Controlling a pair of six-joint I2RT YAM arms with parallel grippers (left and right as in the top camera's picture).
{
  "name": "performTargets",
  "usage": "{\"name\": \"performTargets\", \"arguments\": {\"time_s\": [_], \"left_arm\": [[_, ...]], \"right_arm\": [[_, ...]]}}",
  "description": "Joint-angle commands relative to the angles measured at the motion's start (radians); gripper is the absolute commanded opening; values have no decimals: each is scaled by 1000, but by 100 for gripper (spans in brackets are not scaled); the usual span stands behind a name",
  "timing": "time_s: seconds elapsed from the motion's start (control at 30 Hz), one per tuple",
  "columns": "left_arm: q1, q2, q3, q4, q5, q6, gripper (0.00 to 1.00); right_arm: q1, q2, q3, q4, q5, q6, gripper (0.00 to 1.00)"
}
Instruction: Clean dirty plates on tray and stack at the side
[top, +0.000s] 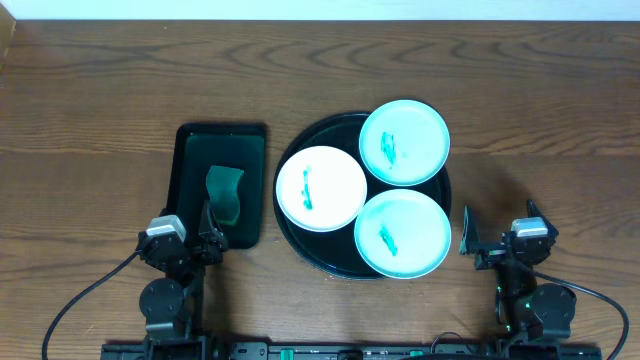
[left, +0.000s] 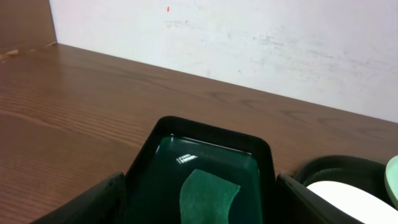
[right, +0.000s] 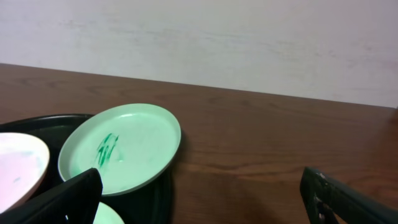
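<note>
Three plates sat on the round black tray (top: 318, 133), filling most of it. The white plate (top: 320, 188) lay at the tray's 9 o'clock, the upper mint plate (top: 404, 142) at 1 o'clock and the lower mint plate (top: 402, 233) at 5 o'clock. Both mint plates reached out over the raised rim. Each plate carried a teal smear (top: 306, 188) near its centre, so none had been wiped. Their edges met at the middle of the tray; whether they overlapped could not be told.

Just beside the round tray, at its 9 o'clock, stood the rectangular black tray (top: 190, 150). Its floor showed glossy dark green in the left wrist view. A green cloth (top: 225, 193) lay in it toward the 6 o'clock end.

The left gripper (left: 200, 186) hung at the 6 o'clock end of that rectangular tray. Its fingers were spread wide, both high above the table, and held nothing. The right gripper (right: 200, 179) was at the round tray's 4 o'clock, over bare table (top: 100, 100), off the tray. Its fingers were likewise spread wide and empty.

The brown wooden table ran on to a white wall (right: 199, 37) at 12 o'clock.
</note>
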Motion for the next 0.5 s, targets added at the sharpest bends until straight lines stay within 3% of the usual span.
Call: {"name": "performTargets", "arguments": {"time_s": [0.0, 0.47], "left_arm": [[6, -8, -33, -11, -5, 6, 75], [6, 29, -33, -11, -32, 6, 75]], "right_arm": [[-8, -5, -3, -3, 16, -18, 99], [-8, -5, -3, -1, 27, -21, 99]]}}
